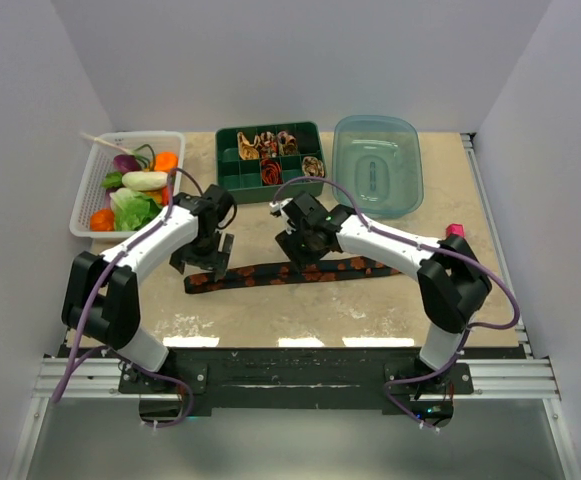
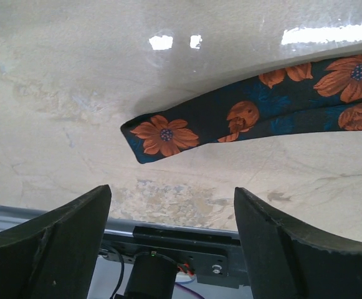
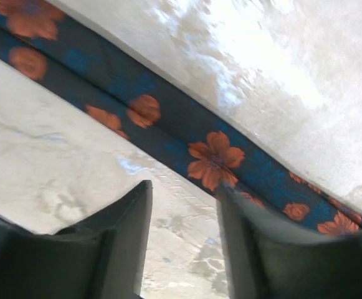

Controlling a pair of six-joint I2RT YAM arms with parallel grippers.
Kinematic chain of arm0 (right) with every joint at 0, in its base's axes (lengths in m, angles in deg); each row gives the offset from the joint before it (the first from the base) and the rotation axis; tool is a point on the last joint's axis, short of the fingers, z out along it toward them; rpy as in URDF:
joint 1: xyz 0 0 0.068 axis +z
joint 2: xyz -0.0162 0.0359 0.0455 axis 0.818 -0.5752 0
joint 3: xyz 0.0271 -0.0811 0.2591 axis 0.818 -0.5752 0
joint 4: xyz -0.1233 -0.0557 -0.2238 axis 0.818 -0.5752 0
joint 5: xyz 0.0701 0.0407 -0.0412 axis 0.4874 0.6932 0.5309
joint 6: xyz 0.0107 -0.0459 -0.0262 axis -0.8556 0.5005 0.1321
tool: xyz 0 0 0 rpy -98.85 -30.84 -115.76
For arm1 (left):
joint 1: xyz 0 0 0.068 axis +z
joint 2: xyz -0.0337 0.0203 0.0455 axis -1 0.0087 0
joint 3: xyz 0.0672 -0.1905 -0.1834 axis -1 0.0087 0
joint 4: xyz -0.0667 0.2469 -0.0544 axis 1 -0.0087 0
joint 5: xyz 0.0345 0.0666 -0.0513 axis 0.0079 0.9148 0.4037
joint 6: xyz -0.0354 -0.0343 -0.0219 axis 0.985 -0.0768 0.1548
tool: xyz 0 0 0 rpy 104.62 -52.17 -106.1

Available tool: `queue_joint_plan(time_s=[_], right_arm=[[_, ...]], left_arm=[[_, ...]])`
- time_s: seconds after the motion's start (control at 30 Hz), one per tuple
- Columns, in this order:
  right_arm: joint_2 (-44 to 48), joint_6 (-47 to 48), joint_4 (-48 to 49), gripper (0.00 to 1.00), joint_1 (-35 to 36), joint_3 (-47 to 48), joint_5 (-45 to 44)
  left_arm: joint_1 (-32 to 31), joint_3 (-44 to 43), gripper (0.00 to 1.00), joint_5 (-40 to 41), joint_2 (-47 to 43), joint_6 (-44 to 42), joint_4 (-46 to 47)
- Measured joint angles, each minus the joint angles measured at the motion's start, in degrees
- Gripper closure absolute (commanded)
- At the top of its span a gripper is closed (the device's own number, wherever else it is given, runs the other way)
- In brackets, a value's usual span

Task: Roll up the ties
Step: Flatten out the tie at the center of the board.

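Grippers (image 2: 171, 212) (image 3: 184, 202): 2, open; 1 flat tie (image 1: 260, 274).

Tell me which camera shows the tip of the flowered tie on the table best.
Left wrist: the tip lies flat and large in frame, its flowers plain. The top external view shows the tie laid out, but its tip is tiny there. The right wrist view shows only a middle stretch, no tip.

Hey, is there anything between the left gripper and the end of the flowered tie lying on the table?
Nothing visible. The left gripper is open above the table, and only bare tabletop separates it from the tie, whose end lies flat just beyond the fingertips.
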Motion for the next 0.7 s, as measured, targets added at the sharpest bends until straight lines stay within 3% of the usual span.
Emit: queue_joint_plan(time_s=[0.1,0.23,0.47,0.7], right_arm=[[0.4,1.9,1.6,0.18,0.4,0.6,1.1],[-1.1,4.8,2.6,0.09,2.0,1.0,0.9],[-7.1,9.4,5.6,0.07,7.2,2.6,-1.0],[-9.4,12.3,8.3,0.03,7.7,4.5,-2.7]], left_arm=[[0.3,-1.2,0.14,1.0,0.0,0.0,-0.5],[1.7,-3.0,0.14,0.9,-0.9,-0.1,-0.3],[8.7,-6.7,0.14,-6.1,-7.9,-1.5,2.5],[9.1,-9.0,0.14,-12.2,-12.0,-2.3,5.7]])
